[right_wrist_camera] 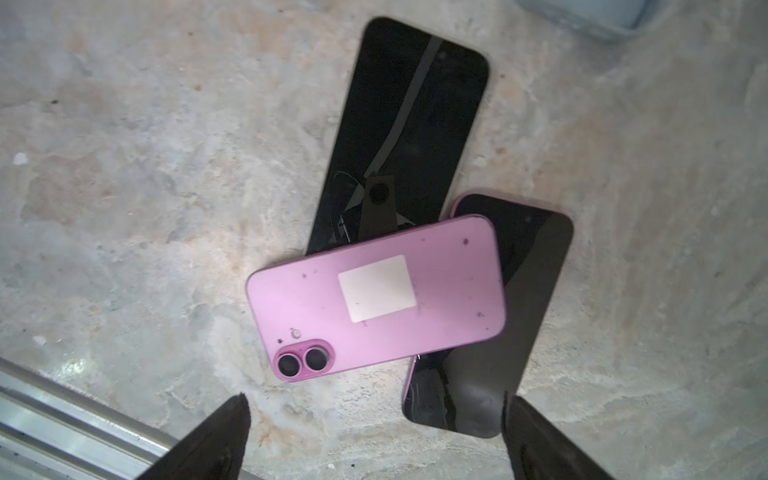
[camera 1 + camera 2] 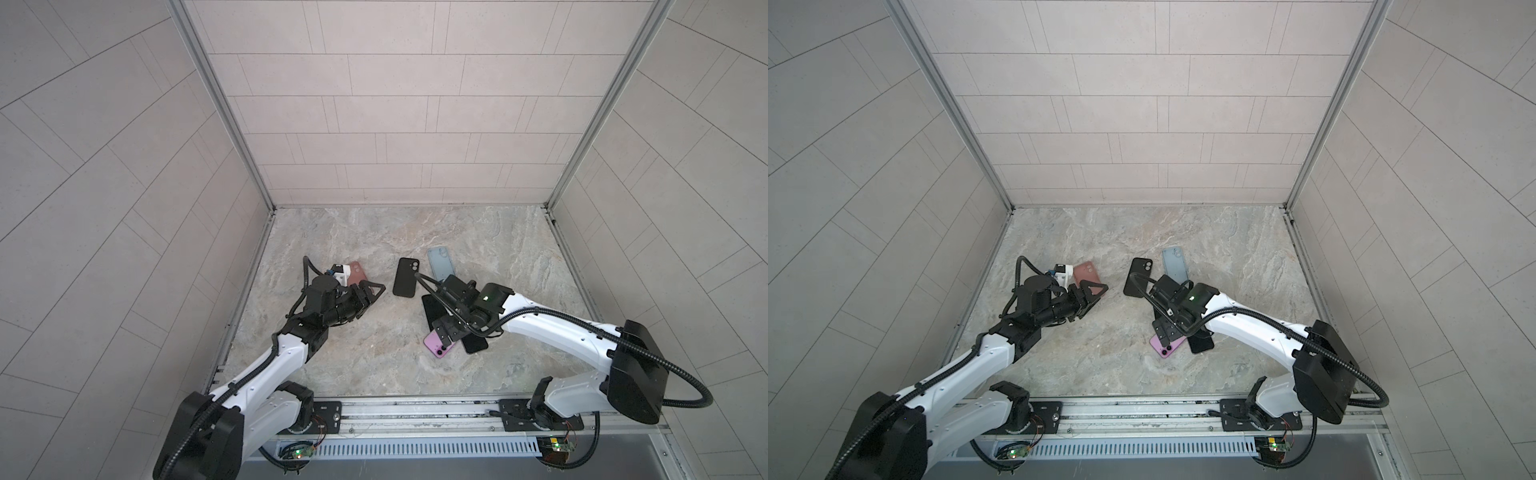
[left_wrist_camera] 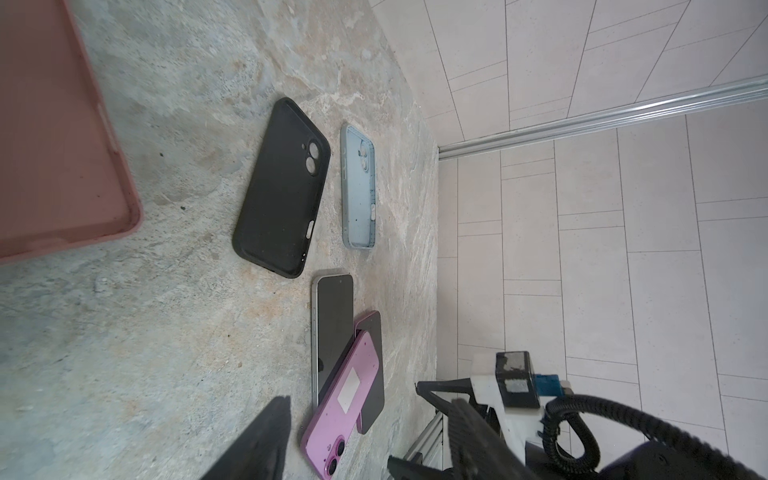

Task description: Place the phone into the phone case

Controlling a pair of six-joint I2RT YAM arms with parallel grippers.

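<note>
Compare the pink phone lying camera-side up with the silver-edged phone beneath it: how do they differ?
The pink phone lies back up, lenses and a white sticker showing; the silver-edged phone lies screen up, dark glass showing. The pink phone rests on top of the pile, crosswise; the silver-edged phone lies flat on the table beneath it. Both are uncased and alike in outline.

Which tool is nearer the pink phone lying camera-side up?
Right. The right tool hangs open just over the pink phone; the left tool is well off to the side, by the pink case.
</note>
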